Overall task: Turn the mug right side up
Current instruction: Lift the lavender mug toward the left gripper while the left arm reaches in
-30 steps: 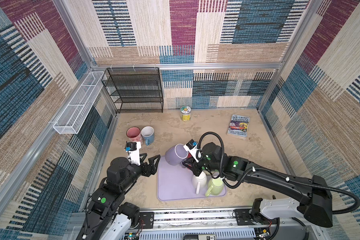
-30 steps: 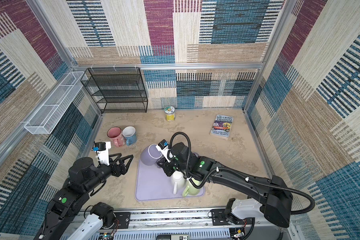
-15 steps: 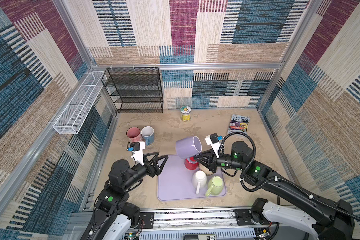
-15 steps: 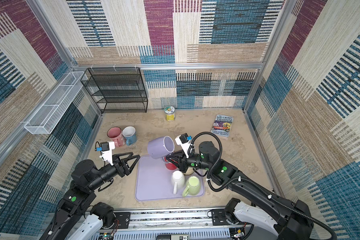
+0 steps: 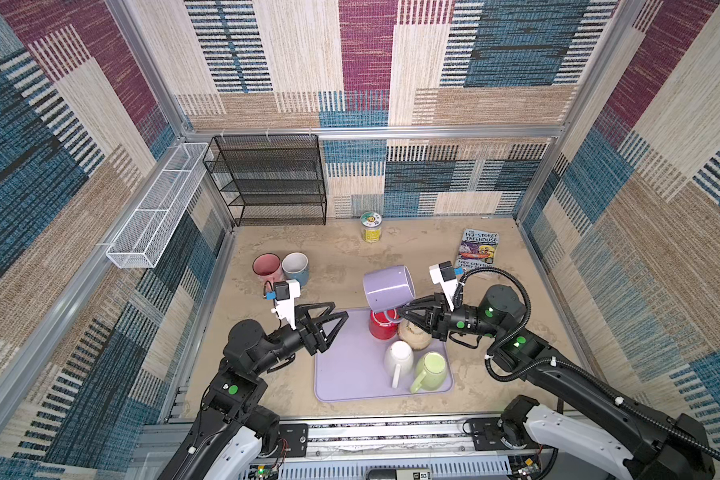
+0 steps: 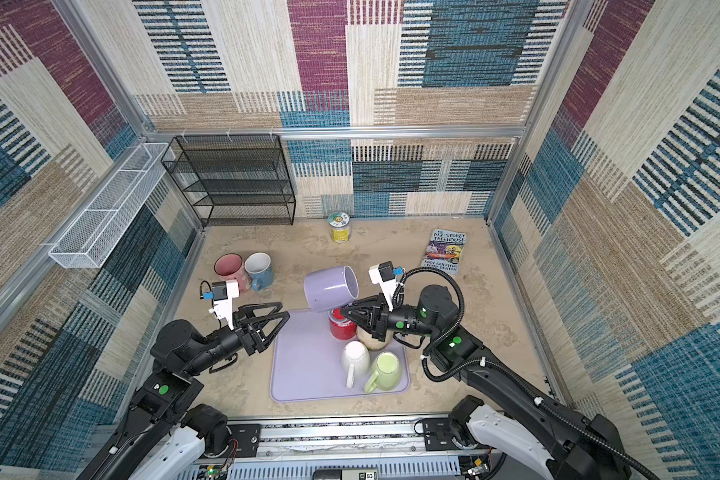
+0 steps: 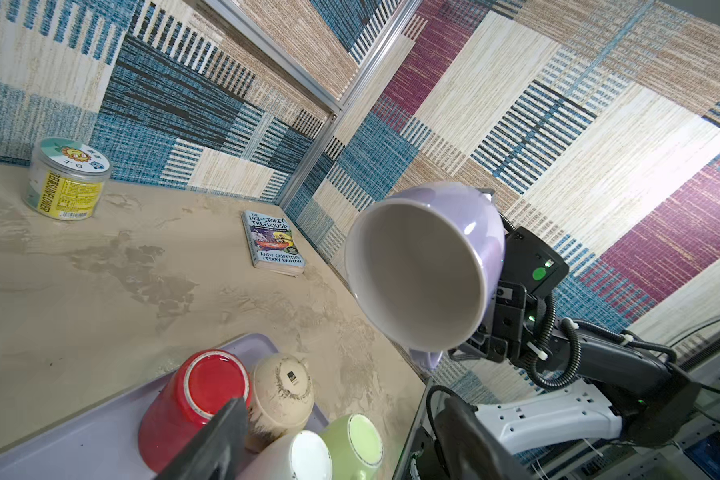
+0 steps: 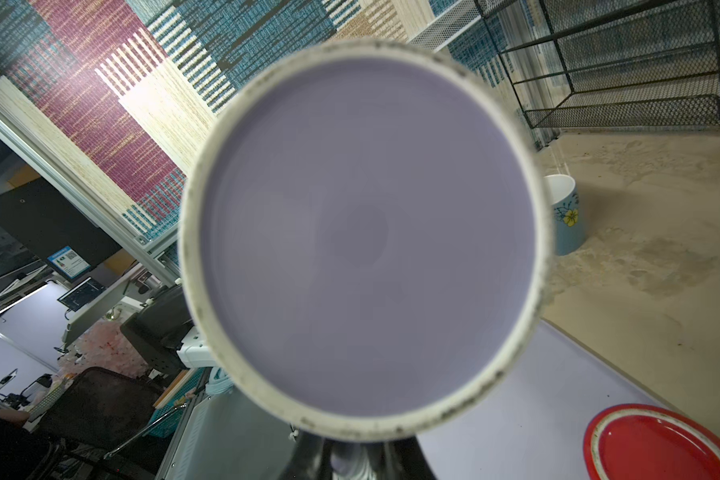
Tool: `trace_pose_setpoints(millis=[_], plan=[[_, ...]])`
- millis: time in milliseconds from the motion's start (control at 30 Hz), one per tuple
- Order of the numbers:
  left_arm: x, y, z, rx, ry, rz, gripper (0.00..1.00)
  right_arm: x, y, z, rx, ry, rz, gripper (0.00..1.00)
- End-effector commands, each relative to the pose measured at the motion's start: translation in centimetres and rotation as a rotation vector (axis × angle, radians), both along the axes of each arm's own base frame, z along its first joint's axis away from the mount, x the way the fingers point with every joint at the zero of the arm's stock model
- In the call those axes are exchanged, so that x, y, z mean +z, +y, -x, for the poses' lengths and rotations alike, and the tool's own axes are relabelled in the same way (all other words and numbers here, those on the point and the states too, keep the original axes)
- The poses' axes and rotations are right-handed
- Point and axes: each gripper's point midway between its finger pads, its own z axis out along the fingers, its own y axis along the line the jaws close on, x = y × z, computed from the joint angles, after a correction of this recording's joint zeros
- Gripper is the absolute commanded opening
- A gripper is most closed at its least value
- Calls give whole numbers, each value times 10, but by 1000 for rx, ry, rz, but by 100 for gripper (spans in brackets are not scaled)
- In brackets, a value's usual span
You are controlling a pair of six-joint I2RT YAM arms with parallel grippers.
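Mug: lilac mug (image 5: pixel 388 289) on its side in the air over the tray's (image 5: pixel 341 374) far edge, mouth toward the left arm.
Right jaws: clamped on its handle.
Left jaws: wide, empty.
Book (image 5: pixel 479 248): "143-Storey Treehouse", Andy Griffiths, Terry Denton.
Jar (image 7: pixel 65 180): "SUNFLOWER".

The left arm reaches forward from its base with the wrist roughly level. The left gripper (image 5: pixel 340 311) points toward the middle, jaws spread wide apart. The right arm bends in from the right side. Its right gripper (image 5: pixel 400 312) lies near horizontal, jaws pinched together on the handle of the lavender mug (image 5: pixel 388 287) — held up in the air.
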Motion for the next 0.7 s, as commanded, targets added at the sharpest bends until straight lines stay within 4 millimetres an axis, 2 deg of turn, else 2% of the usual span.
trace_pose_setpoints(millis=[0, 267, 467, 667], plan=[[12, -4, 2, -20, -51, 42, 77, 34, -3, 8, 43, -88, -111, 0], [13, -20, 3, -84, -79, 69, 76, 36, -2, 2, 47, -73, -137, 0], [20, -34, 3, -117, -114, 92, 79, 39, -1, -3, 47, -64, -159, 0], [25, -49, 1, -159, -139, 103, 78, 43, 1, -10, 54, -46, -185, 0]])
